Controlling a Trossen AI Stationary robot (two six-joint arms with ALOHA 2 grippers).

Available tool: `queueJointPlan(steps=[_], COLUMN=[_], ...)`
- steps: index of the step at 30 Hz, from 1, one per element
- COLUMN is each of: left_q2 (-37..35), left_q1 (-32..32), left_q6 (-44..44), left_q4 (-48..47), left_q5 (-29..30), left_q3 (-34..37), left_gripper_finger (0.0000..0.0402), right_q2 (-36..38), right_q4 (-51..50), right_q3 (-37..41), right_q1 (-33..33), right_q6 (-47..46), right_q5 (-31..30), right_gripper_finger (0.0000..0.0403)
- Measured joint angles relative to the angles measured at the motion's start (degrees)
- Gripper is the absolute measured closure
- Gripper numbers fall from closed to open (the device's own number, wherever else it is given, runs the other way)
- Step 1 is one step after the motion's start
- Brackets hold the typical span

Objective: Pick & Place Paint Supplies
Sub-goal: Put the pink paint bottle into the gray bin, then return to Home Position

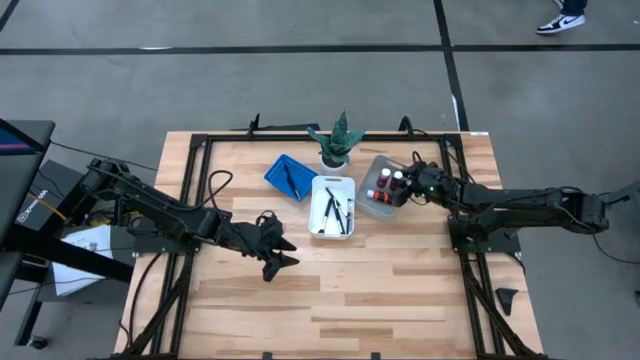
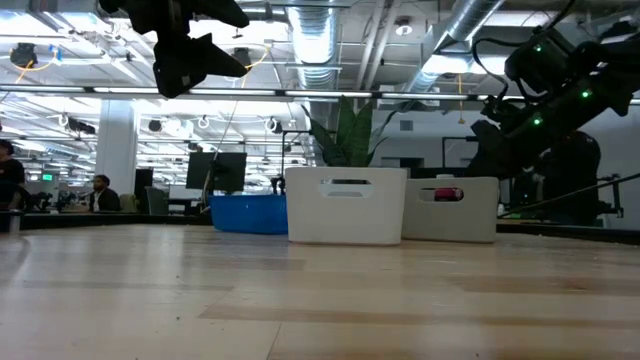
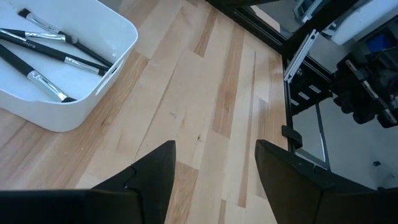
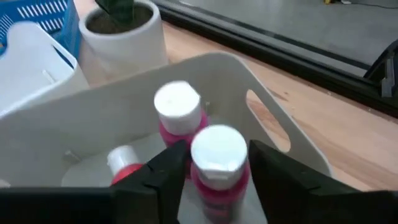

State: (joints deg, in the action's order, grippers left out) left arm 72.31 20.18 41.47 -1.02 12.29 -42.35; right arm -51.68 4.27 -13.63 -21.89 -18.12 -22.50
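Right gripper (image 4: 214, 171) parted around a pink bottle (image 4: 217, 168) in the grey tray (image 1: 377, 205), centre-right; grip uncertain. Left gripper (image 1: 283, 260) open, empty, lower centre.

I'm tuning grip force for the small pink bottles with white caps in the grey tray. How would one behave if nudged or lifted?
The small pink bottle with a round white cap, between the right claw's fingers, looks tall for its base, so probably tips easily; one bottle in the grey plastic tray seems already toppled. Its smooth round body may roll or slip. It is likely light.
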Motion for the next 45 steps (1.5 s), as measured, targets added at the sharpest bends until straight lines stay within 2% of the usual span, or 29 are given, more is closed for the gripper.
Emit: queueJointPlan(steps=[6, 12, 20, 23, 28, 31, 33, 37, 43, 45], left_q2=[0.0, 0.0, 0.0, 0.0, 0.0, 0.0, 0.0, 0.0, 0.0, 0.0], left_q1=[0.0, 0.0, 0.0, 0.0, 0.0, 0.0, 0.0, -1.2, -3.5, -4.0], left_q6=[0.4, 0.8, -0.3, -2.2, -4.3, -6.0, -6.8, -8.0, -11.0, -12.1], left_q4=[0.2, 0.3, 0.0, -0.1, 0.0, 0.2, 0.3, 0.3, 3.0, 4.5], left_q5=[0.0, 0.0, 0.3, 2.7, 10.1, 13.3, 15.3, 16.8, 16.8, 16.9], left_q3=[0.0, 0.0, 0.0, 0.0, 0.0, 0.0, 0.0, 0.0, 0.0, 0.0], left_gripper_finger=[0.0189, 0.0189, 0.0189, 0.0189, 0.0189, 0.0189, 0.0189, 0.0189, 0.0189, 0.0189], right_q2=[0.0, 1.3, 11.2, 16.3, 23.6, 26.7, 27.7, 28.1, 28.2, 28.2], right_q4=[3.5, 4.3, 2.1, 1.6, 0.3, -3.9, -8.3, -16.8, -15.6, -14.6], right_q3=[0.0, 0.0, -2.3, -3.8, -4.9, -4.9, -4.9, -4.9, -4.9, -4.9], right_q1=[0.0, 0.1, 1.2, 2.7, 5.7, 7.6, 9.0, 12.7, 20.0, 22.3], right_q6=[-0.9, -3.3, -4.4, -5.4, -9.2, -11.9, -13.7, -15.8, -15.3, -14.6], right_q5=[0.0, 0.0, 0.0, 0.4, 6.5, 13.9, 18.4, 22.8, 24.2, 24.2], right_gripper_finger=[0.0197, 0.0189, 0.0194, 0.0195, 0.0196, 0.0203, 0.0213, 0.0257, 0.0376, 0.0394])
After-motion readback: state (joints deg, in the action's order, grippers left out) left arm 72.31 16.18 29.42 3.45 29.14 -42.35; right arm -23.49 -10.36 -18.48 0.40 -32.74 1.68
